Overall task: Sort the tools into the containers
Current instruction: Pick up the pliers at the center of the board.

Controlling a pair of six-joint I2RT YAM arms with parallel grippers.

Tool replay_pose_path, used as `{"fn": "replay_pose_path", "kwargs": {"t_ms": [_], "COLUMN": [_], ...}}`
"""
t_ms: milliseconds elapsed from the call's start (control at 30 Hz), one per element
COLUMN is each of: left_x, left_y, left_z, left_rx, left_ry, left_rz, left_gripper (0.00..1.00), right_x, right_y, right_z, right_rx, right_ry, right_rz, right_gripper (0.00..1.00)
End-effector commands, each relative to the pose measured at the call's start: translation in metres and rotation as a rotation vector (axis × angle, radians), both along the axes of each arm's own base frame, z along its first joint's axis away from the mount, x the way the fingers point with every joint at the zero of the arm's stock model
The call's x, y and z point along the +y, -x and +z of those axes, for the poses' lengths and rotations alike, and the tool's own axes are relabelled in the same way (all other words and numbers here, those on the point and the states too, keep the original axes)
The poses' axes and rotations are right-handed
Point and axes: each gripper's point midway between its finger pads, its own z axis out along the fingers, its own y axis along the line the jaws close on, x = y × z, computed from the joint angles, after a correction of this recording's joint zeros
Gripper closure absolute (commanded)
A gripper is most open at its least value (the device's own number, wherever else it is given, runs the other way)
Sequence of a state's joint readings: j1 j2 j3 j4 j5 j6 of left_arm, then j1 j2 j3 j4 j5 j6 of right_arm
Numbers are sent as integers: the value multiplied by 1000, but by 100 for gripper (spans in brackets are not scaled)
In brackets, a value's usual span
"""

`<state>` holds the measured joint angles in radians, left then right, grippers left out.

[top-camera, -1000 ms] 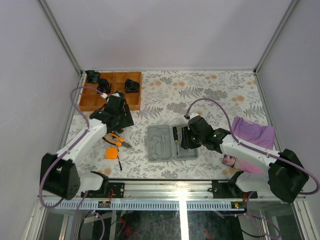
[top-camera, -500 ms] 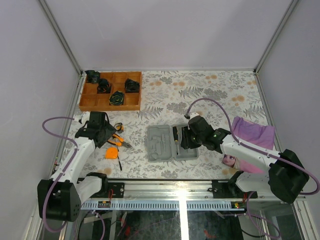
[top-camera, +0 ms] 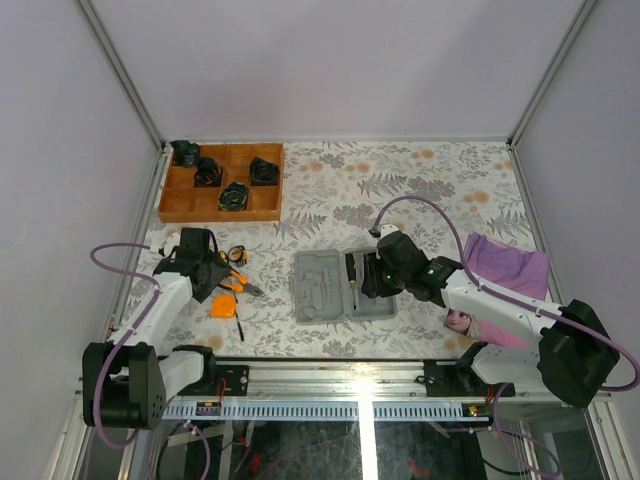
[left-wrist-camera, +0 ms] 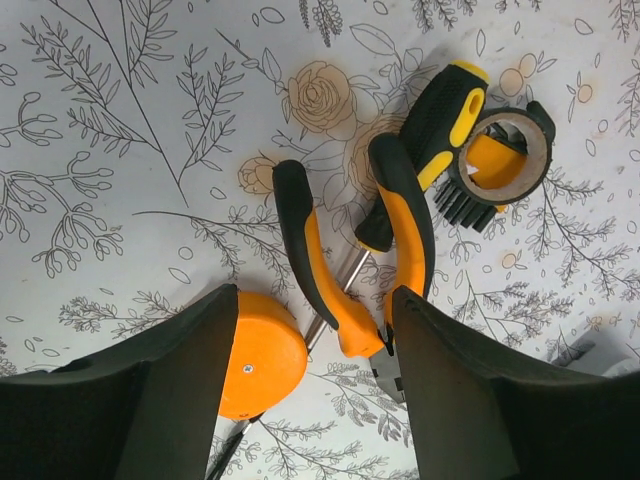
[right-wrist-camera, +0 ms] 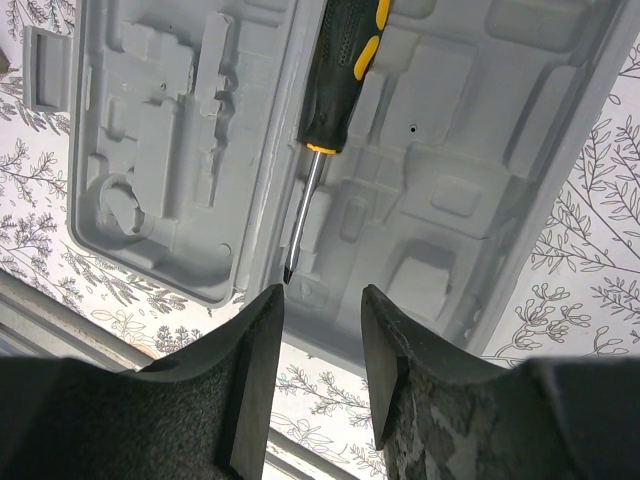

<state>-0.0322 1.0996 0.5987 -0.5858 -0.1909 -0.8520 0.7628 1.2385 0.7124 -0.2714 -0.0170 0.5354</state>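
The orange-and-black pliers (left-wrist-camera: 318, 270) lie on the flowered cloth, crossed over a black-and-yellow screwdriver (left-wrist-camera: 446, 108). The round orange tape measure (left-wrist-camera: 258, 352) lies beside them, with a thin black key (top-camera: 239, 326) near it. My left gripper (left-wrist-camera: 312, 300) is open and empty above the pliers and tape measure; it also shows in the top view (top-camera: 213, 270). The grey hinged case (top-camera: 325, 285) lies open. A slim black-and-yellow screwdriver (right-wrist-camera: 343, 62) lies in it along the hinge. My right gripper (right-wrist-camera: 320, 300) is open and empty just above the case's near edge.
A roll of tape (left-wrist-camera: 503, 160) lies by the screwdriver handle. A wooden compartment tray (top-camera: 222, 180) with black items stands at the back left. A purple cloth (top-camera: 505, 262) and a picture card (top-camera: 470, 320) lie right of the case.
My left arm has drawn back from near the wooden tray to the left and now hangs over the loose tools. The right arm has barely moved.
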Motion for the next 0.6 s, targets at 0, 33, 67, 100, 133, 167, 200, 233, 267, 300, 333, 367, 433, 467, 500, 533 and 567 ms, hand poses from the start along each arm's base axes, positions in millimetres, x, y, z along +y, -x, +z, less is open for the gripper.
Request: {"fn": "replay_pose_path", "kwargs": {"t_ms": [0, 33, 67, 100, 133, 167, 200, 233, 267, 300, 333, 367, 433, 467, 500, 533, 567], "left_x": [6, 6, 6, 6, 7, 7, 8, 8, 9, 10, 11, 12, 12, 13, 13, 13, 13], "left_y": [-12, -12, -13, -15, -16, -16, -18, -19, -20, -21, -22, -22, -23, -24, -24, -24, -25], "left_z": [-2, -3, -5, -5, -7, -8, -8, -9, -9, -10, -11, -12, -14, -14, -15, -16, -17], "left_rx": [-45, -43, -42, -48, -46, -44, -45, -47, -45, -42, -40, -38, -37, -38, -38, -37, -37], "left_ry": [-10, -9, -8, -5, -5, -6, -8, -12, -17, -21, -26, -30, -35, -36, -37, -39, -40], "left_rz": [17, 19, 19, 18, 17, 15, 15, 14, 14, 14, 14, 14, 12, 10, 9, 8, 7], "left_gripper": [40, 41, 43, 44, 45, 47, 48, 49, 51, 52, 53, 54, 60, 63, 66, 68, 70], "right_x": [-1, -1, -2, -2, -3, -4, -5, -5, -6, -6, -7, -7, -7, -7, -7, -7, -8], "right_y": [-6, -6, -6, -6, -7, -6, -7, -6, -6, -6, -6, -6, -6, -6, -5, -6, -5], "right_z": [10, 10, 10, 10, 12, 12, 13, 13, 12, 12, 12, 12, 12, 12, 12, 12, 11], "right_rx": [-37, -40, -41, -43, -47, -51, -54, -54, -54, -53, -52, -52, -52, -53, -52, -53, -51], "right_ry": [-26, -26, -26, -25, -26, -25, -24, -23, -20, -19, -18, -18, -17, -17, -15, -15, -12], "right_rz": [-28, -30, -32, -35, -38, -40, -42, -43, -43, -44, -45, -46, -46, -46, -45, -46, -47], "right_gripper": [56, 56, 56, 56, 56, 56, 56, 56, 56, 56, 56, 56, 56, 56, 56, 56, 56]}}
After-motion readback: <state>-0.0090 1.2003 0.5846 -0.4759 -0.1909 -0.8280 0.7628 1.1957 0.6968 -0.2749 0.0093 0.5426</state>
